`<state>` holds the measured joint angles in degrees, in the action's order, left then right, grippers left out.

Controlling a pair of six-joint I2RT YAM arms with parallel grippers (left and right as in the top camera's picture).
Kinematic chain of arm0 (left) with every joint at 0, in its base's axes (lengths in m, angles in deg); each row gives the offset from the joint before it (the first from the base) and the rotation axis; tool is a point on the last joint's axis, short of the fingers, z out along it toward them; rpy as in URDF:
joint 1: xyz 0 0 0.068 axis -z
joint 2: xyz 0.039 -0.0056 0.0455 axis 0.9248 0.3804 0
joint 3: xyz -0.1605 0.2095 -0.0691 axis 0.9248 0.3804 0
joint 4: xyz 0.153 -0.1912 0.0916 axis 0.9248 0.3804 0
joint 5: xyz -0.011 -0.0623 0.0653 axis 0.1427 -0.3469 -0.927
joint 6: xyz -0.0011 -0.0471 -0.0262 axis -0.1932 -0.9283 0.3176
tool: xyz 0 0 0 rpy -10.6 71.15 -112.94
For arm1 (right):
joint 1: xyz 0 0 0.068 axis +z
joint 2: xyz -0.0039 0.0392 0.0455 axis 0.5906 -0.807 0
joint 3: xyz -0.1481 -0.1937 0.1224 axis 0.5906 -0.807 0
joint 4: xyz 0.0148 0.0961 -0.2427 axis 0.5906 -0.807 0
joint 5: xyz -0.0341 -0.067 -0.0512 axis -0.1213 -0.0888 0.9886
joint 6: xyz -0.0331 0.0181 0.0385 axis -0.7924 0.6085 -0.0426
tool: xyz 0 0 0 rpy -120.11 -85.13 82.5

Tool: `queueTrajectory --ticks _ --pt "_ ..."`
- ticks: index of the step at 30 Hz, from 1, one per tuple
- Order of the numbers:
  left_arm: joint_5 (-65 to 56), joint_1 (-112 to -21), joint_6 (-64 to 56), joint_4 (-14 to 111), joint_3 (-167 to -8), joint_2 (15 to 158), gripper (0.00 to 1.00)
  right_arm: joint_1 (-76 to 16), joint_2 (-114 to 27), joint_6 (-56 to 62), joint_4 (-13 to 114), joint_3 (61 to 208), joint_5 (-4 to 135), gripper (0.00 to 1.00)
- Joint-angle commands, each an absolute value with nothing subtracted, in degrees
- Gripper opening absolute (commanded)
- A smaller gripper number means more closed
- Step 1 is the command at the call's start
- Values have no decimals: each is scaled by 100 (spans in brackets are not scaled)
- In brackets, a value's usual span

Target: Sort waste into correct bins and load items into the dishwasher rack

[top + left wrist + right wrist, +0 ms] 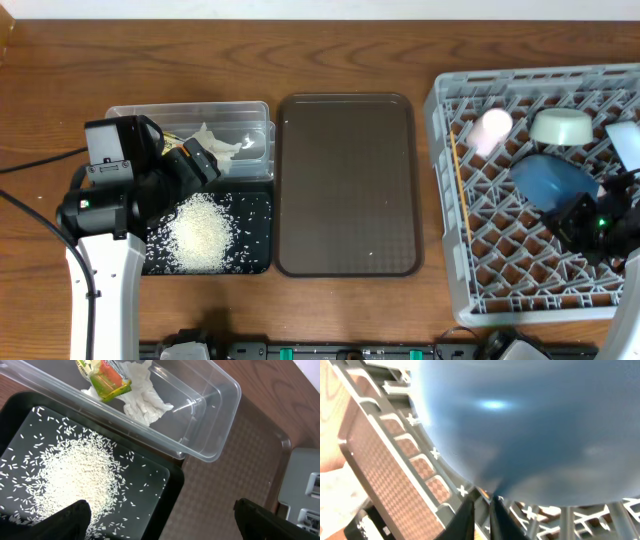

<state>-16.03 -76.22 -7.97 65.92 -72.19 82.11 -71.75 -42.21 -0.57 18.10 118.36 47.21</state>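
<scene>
My right gripper is inside the dishwasher rack, jaws nearly together on the lower rim of the tilted blue plate. The rack also holds a pink cup, a pale green bowl, a light-blue flat piece and chopsticks along its left side. My left gripper hangs wide open and holds nothing, over the black tray that holds the rice. The clear tub holds tissue and the wrapper.
A dark brown serving tray lies between the two bins and the rack. The left arm's body covers the left ends of both bins. The rack reaches the picture's right edge.
</scene>
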Motion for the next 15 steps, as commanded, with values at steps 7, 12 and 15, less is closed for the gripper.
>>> queueTrajectory --ticks 7,12,15 --pt "-1679 -7646 -720 6612 -7227 8152 95 -7179 -4276 48 1631 11841 4907 90" --pt "-1679 -7646 -720 6612 -7227 8152 95 -7179 -4265 -170 1600 11895 4022 79" --pt "-1679 -7646 -720 6612 -7227 8152 95 -7179 -4265 -391 1485 12083 3226 73"
